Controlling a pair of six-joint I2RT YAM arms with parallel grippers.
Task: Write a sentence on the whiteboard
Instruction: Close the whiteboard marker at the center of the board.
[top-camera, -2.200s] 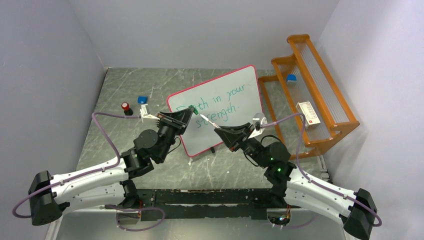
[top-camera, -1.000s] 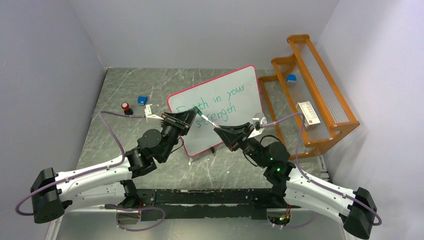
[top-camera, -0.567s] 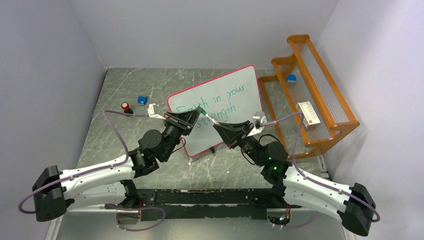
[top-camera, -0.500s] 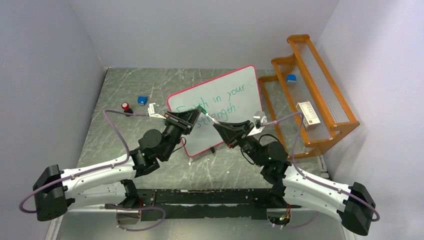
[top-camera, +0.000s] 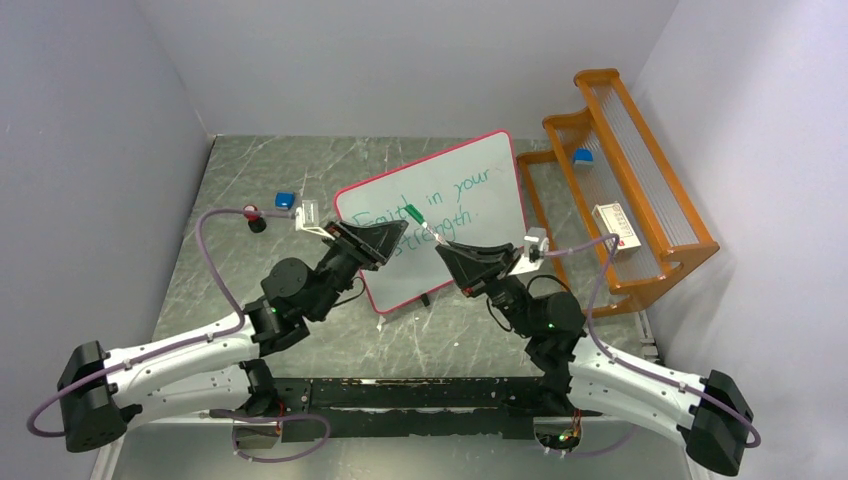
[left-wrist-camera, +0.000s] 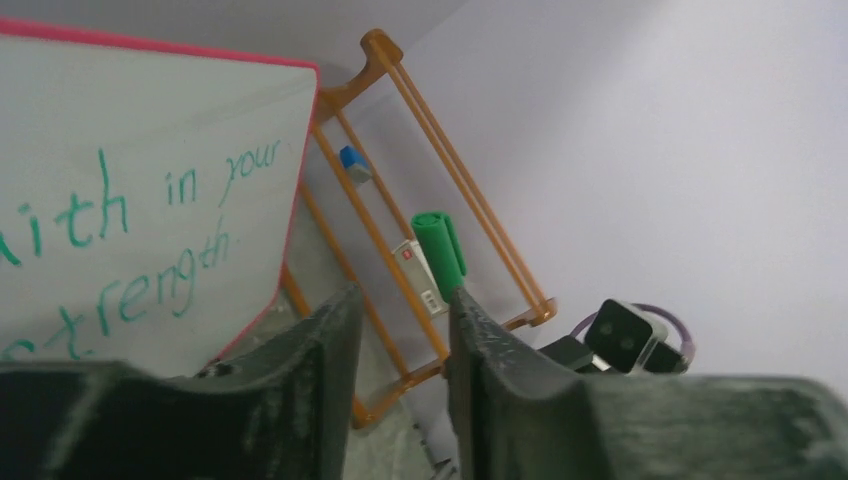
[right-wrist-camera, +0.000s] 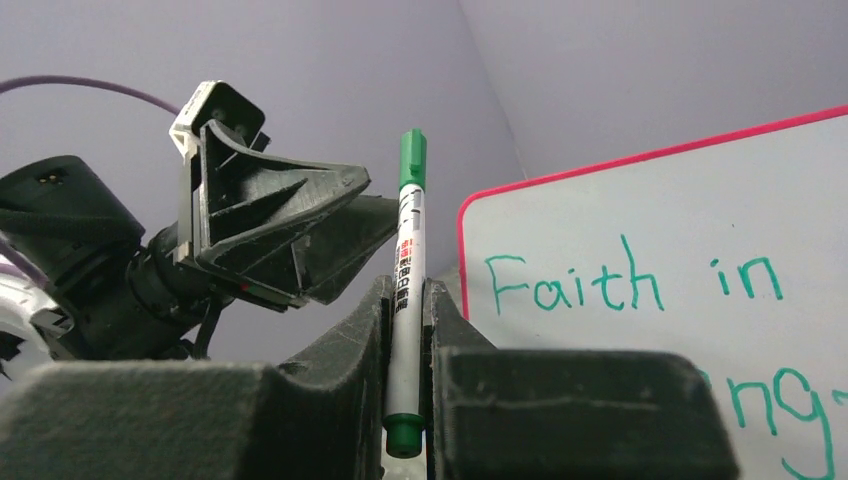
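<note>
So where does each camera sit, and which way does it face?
Top external: above, behind the arms, looking down; shows both arms, the whiteboard and orange rack.
Left wrist: on the left arm, looking past the left hand toward the rack.
Right wrist: on the right arm, looking past the right hand, shut on the green marker, at the whiteboard.
Shared: both wrist views show the whiteboard and marker.

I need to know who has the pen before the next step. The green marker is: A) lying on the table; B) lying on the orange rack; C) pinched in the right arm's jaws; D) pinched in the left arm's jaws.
C: in the right wrist view the green marker stands capped, pinched between the jaws of the right gripper.
</note>
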